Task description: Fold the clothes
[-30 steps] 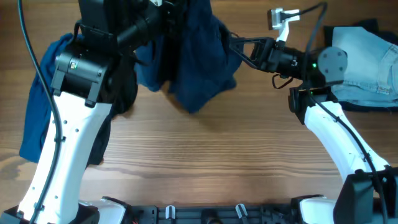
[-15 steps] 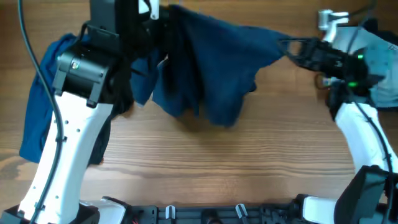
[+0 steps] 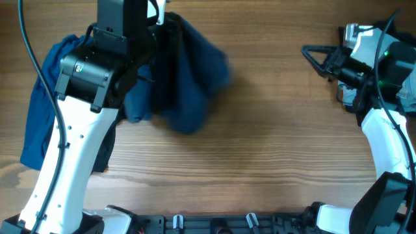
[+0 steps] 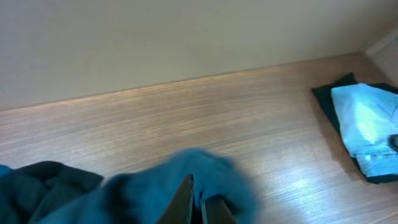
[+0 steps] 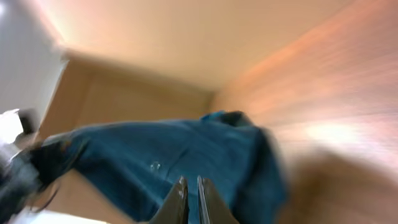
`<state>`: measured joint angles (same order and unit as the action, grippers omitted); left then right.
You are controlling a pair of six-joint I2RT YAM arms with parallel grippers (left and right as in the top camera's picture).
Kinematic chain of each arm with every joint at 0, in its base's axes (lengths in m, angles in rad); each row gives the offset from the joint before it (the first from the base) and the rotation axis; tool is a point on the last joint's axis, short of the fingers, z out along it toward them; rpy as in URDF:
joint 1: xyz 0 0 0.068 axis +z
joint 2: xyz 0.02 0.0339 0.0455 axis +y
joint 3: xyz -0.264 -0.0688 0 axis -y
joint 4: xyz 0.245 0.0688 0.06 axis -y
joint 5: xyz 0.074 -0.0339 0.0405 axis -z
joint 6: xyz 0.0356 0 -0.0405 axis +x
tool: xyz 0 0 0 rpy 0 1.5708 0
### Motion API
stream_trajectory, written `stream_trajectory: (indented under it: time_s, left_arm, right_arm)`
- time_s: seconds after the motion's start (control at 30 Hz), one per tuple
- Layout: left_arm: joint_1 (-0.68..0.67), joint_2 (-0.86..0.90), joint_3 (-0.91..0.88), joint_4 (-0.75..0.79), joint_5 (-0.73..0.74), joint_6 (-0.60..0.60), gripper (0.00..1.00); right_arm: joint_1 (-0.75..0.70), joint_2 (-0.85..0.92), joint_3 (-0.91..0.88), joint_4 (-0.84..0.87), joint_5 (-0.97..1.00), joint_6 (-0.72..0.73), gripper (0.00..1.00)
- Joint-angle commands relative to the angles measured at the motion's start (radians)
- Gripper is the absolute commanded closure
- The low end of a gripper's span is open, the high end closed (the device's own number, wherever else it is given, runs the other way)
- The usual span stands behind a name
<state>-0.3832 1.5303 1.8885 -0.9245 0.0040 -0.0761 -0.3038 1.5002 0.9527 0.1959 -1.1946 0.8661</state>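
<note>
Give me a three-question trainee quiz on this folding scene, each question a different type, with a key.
1. True or false: the right gripper is shut and holds nothing.
2. The royal-blue garment lies: A) at the left side of the table, B) at its right side, C) in the middle.
3. Fill in: the navy garment hangs from the ___ gripper.
Key: 1 true; 2 A; 3 left.

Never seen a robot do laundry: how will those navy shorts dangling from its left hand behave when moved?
Probably floppy: the navy shorts hang in bunched folds from the left hand. Likely light and quick to swing, since their edges look blurred.
</note>
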Motion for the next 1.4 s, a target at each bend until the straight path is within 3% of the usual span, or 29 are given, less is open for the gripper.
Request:
stream_trajectory:
  time_s: [0.0,0.2,0.3,0.33,0.37,0.47,0.57,0.77,1.07,1.37]
  left_arm:
    - [0.008,-0.01,0.01,0.014,-0.021,0.016,0.96]
    - [0.008,-0.01,0.01,0.027,-0.021,0.016,0.96]
    - [0.008,-0.01,0.01,0.035,-0.021,0.016,0.96]
    - [0.008,-0.01,0.01,0.038,-0.021,0.016,0.96]
    - [0.008,-0.01,0.01,0.041,-0.021,0.016,0.96]
    - [0.008,-0.01,0.01,0.049,-0.02,0.015,0.96]
    - [0.008,-0.01,0.01,0.052,-0.016,0.015,0.96]
    - [0.007,-0.01,0.01,0.052,0.014,0.015,0.96]
    - [0.007,-0.01,0.01,0.061,0.031,0.011,0.96]
    - [0.005,-0.01,0.01,0.067,0.04,0.011,0.96]
  right_arm:
    - [0.0,0.0,0.008,-0.117,0.242,-0.16,0.95]
    - [0.042,0.0,0.008,-0.338,0.521,-0.233,0.94]
    - [0.092,0.0,0.008,-0.434,0.705,-0.227,0.89]
    - [0.109,0.0,0.008,-0.445,0.736,-0.229,0.76]
    - [0.127,0.0,0.008,-0.444,0.745,-0.238,0.51]
    - [0.175,0.0,0.008,-0.429,0.742,-0.234,0.21]
    - [0.219,0.02,0.008,-0.381,0.675,-0.174,0.09]
    - [0.26,0.172,0.008,-0.171,0.513,-0.008,0.06]
    - [0.413,0.416,0.008,0.241,0.39,0.084,0.08]
    - [0.547,0.56,0.039,0.579,0.455,0.369,0.1]
